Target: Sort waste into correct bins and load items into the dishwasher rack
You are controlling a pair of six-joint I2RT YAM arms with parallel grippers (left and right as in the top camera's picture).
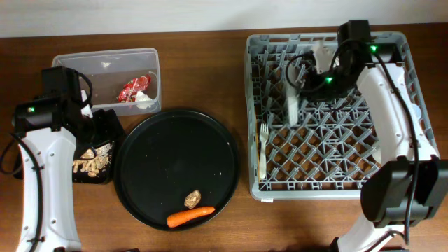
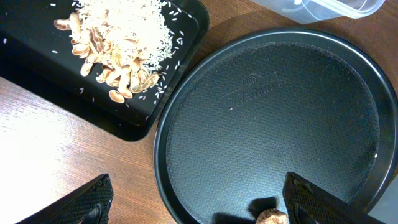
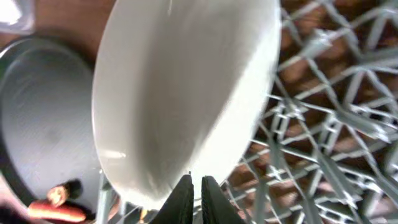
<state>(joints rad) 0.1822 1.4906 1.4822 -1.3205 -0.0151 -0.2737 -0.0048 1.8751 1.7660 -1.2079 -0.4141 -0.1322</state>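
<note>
A white plate (image 1: 292, 105) stands on edge among the pegs of the grey dishwasher rack (image 1: 392, 168). My right gripper (image 3: 197, 180) is shut on the rim of this plate (image 3: 180, 93). A pale fork (image 1: 262, 150) lies along the rack's left side. My left gripper (image 2: 199, 208) hangs open over the left rim of the round black tray (image 2: 280, 112), with the brown lump (image 2: 272, 217) near its right finger (image 2: 317, 202). The carrot (image 1: 190, 217) lies by the lump (image 1: 193, 199). Red wrapper (image 1: 133, 87) and white tissue (image 1: 145, 100) lie in the clear tub (image 1: 70, 66). Beige scraps (image 2: 118, 43) fill the shallow black tray (image 2: 25, 50).
The round black tray (image 1: 175, 161) sits between the bins and the rack. The left arm's white link (image 1: 42, 175) runs down the table's left edge, and the right arm (image 1: 392, 105) reaches over the rack from the front right.
</note>
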